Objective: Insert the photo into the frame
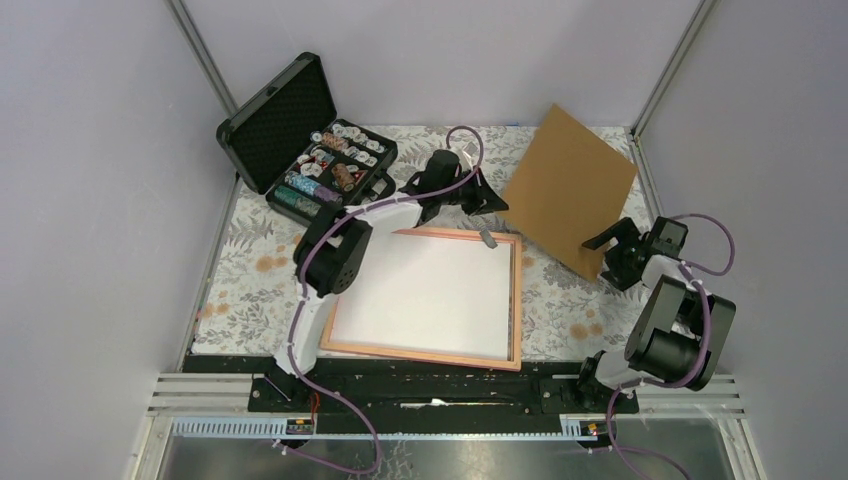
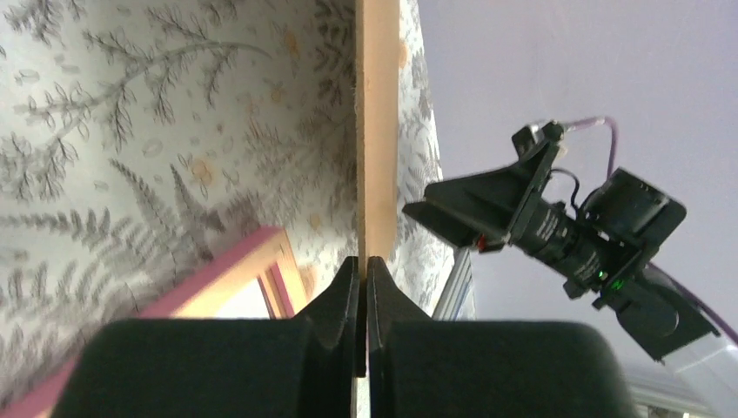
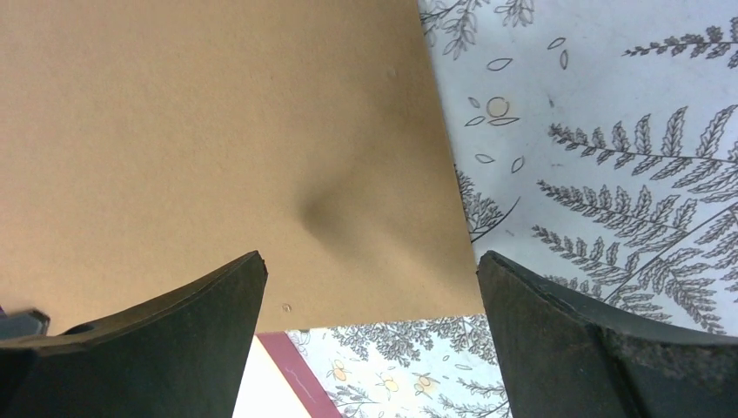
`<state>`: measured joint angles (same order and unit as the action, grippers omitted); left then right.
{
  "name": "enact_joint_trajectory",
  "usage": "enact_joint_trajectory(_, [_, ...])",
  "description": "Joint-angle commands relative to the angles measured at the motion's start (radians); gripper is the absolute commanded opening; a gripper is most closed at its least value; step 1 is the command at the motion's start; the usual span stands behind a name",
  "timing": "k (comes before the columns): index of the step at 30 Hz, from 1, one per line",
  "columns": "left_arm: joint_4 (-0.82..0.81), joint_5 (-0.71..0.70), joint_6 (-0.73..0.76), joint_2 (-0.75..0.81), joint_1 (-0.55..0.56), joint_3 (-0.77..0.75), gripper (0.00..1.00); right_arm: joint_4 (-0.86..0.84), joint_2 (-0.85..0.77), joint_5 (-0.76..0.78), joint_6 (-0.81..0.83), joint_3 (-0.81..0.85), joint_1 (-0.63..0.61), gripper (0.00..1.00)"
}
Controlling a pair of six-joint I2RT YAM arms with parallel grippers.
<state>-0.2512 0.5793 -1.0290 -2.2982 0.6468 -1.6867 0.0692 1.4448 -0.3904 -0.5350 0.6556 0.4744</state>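
The frame (image 1: 517, 300), with a thin pinkish-orange border, lies flat in the middle of the table. A white sheet (image 1: 425, 290), which looks like the photo with its plain back up, fills it; no blue picture side shows. My left gripper (image 1: 492, 205) is shut on the left edge of the brown backing board (image 1: 570, 190) and holds it tilted up off the table, right of the frame. In the left wrist view the jaws (image 2: 365, 261) pinch the board's edge (image 2: 377, 131) above the frame's corner (image 2: 252, 261). My right gripper (image 1: 608, 258) is open and empty at the board's lower corner (image 3: 218, 131).
An open black foam-lined case (image 1: 300, 140) of coloured rolls stands at the back left. A small grey piece (image 1: 487, 238) sits on the frame's far rail. Enclosure walls and metal posts close in the left, right and back. The cloth (image 1: 250, 280) has a fern pattern.
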Motion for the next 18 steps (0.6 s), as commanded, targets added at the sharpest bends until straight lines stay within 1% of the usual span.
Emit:
enact_joint_trajectory(1, [0.042, -0.058, 0.216, 0.236, 0.007, 0.079, 0.0, 0.015, -0.087, 0.036, 0.017, 0.01, -0.033, 1.0])
enact_joint_trajectory(6, [0.004, -0.077, 0.255, 0.394, -0.013, 0.176, 0.0, 0.042, -0.104, 0.086, 0.036, 0.041, -0.122, 1.0])
enact_joint_trajectory(10, [0.049, -0.059, 0.261, 0.467, -0.015, 0.181, 0.0, 0.042, -0.092, 0.088, 0.04, 0.057, -0.164, 1.0])
enact_joint_trajectory(12, [0.063, -0.058, 0.261, 0.518, -0.016, 0.206, 0.0, 0.054, -0.086, 0.074, 0.05, 0.07, -0.176, 1.0])
enact_joint_trajectory(15, [0.092, -0.122, 0.281, 0.626, -0.018, 0.273, 0.0, 0.076, -0.098, 0.065, 0.079, 0.093, -0.206, 1.0])
enact_joint_trajectory(18, [0.154, -0.178, 0.306, 0.721, -0.024, 0.301, 0.0, 0.093, -0.139, 0.053, 0.097, 0.107, -0.251, 1.0])
